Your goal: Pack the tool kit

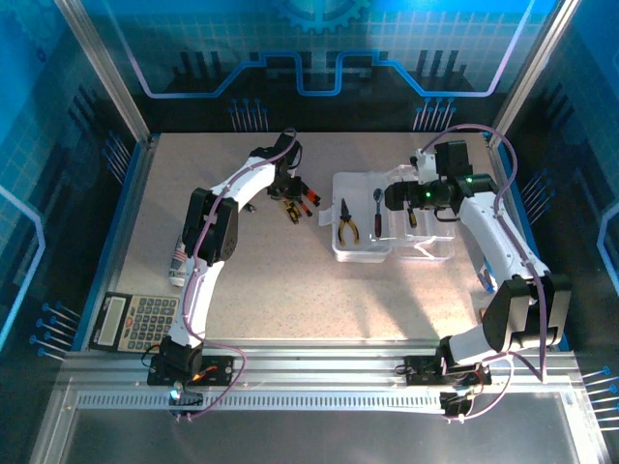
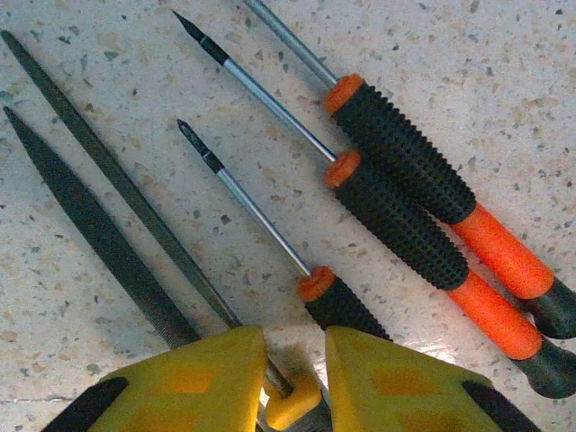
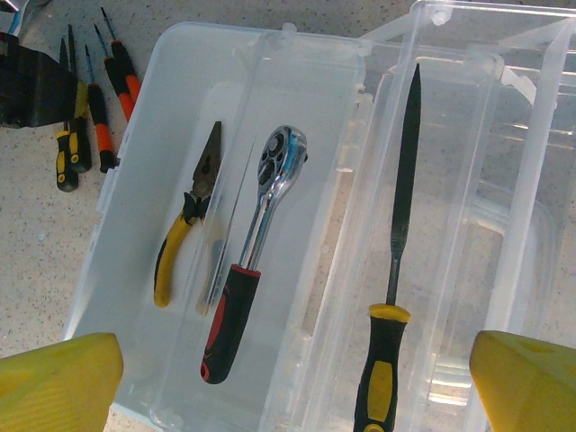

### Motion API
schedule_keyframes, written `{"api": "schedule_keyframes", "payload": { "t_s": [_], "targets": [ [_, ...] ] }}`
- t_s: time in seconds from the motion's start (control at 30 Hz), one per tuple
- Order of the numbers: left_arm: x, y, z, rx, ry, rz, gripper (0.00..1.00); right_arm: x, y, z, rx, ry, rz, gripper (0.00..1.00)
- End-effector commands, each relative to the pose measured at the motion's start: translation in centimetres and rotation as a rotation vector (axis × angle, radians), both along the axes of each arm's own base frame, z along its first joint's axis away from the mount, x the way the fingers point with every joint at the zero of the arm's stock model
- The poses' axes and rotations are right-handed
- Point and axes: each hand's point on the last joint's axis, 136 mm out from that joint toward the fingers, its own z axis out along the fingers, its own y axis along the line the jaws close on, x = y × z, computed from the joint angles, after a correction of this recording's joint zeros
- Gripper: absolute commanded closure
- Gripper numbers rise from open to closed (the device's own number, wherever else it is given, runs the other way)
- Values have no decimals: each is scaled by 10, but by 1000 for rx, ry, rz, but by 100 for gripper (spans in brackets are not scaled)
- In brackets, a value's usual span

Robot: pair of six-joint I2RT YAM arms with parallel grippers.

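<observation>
1. Judging by the layout, packing partly done: clear case [image 1: 360,251] open at mid-table, with yellow-handled pliers [image 3: 194,200] and a ratchet wrench [image 3: 229,319] in its left half and a needle file [image 3: 407,180] in its right half.
2. Left to pack: three orange-and-black screwdrivers [image 2: 396,225] and two more files [image 2: 99,232], loose on the table just left of the case.
3. Left gripper [image 2: 292,387] low at that pile, yellow fingers [image 2: 189,387] close on either side of one file's yellow handle end. Probably lined up that way to lift by the handle rather than the thin blade. Narrow gap only; cannot tell whether pinching or merely bracketing.
4. Right gripper [image 3: 292,387] above the case's right half, spread to its widest, holding nothing, with the packed file's handle below and between its fingertips.
5. From the left wrist: file teeth, driver tips, the handle end between the fingers. All too small to make out from overhead.
6. From the right wrist: which half holds which tool, plus a thin pale item beside the pliers, too faint to name.
7. From overhead: the whole layout, including a grey calculator [image 1: 135,321] at the near left, well apart from the case.
</observation>
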Motion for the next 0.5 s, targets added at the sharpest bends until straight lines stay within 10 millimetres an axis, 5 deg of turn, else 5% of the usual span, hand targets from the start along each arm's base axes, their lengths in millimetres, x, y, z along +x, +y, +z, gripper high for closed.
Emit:
{"api": "schedule_keyframes", "payload": {
  "t_s": [0.0,0.27,0.47],
  "targets": [
    [-18,8,-11,13,70,3,73,-4,6,6,9,-16,32,0],
    [-13,-3,19,-53,26,0,72,-4,6,3,10,-11,31,0],
    [-13,-14,22,-74,18,-10,72,-3,9,3,28,-12,33,0]
  ]
}}
